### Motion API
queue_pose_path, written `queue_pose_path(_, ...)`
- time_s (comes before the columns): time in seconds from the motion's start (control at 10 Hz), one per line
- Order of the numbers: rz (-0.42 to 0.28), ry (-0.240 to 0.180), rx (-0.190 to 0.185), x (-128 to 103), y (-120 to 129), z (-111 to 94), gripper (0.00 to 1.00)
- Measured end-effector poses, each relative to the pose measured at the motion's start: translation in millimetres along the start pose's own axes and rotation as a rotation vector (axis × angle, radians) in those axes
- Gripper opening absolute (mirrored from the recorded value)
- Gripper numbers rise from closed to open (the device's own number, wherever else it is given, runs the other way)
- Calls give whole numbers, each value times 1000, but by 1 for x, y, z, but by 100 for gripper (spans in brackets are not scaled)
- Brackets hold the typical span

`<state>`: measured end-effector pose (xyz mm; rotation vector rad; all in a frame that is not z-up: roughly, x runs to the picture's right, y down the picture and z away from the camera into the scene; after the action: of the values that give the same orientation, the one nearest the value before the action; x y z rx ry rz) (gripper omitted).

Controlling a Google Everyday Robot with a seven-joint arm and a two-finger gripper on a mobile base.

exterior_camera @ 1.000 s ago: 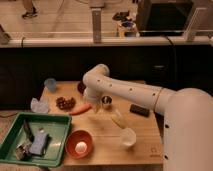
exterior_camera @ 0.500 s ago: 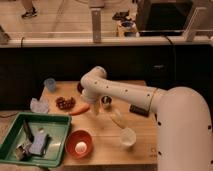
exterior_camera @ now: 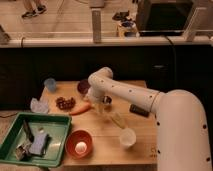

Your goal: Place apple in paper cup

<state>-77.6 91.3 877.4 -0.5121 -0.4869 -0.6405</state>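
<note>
So the white arm is bent low over the wooden table (exterior_camera: 145, 142), and the gripper (exterior_camera: 101, 106) hangs just above the tabletop, right next to the carrot (exterior_camera: 80, 108). Its jaws are apart and there's nothing between them. As for the apple, can't tell where it sits. The paper cup (exterior_camera: 127, 137) stands upright near the front edge, well apart from the gripper. There's also a grape cluster (exterior_camera: 65, 103), a red bowl (exterior_camera: 79, 144) and a green tray (exterior_camera: 12, 131) to the left.
</note>
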Motion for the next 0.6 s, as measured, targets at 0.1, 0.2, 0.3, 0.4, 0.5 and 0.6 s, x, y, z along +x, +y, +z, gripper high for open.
queue_pose_path(0.1, -9, -11, 8, 3, 0, 1, 80)
queue_pose_path(0.2, -11, -18, 16, 9, 1, 0, 80)
queue_pose_path(0.3, -16, -19, 22, 11, 0, 2, 80)
queue_pose_path(0.4, -25, -18, 27, 13, -5, 4, 80)
queue_pose_path(0.5, -34, -13, 28, 18, -8, 6, 80)
queue_pose_path(0.6, -40, -9, 28, 21, -11, 7, 80)
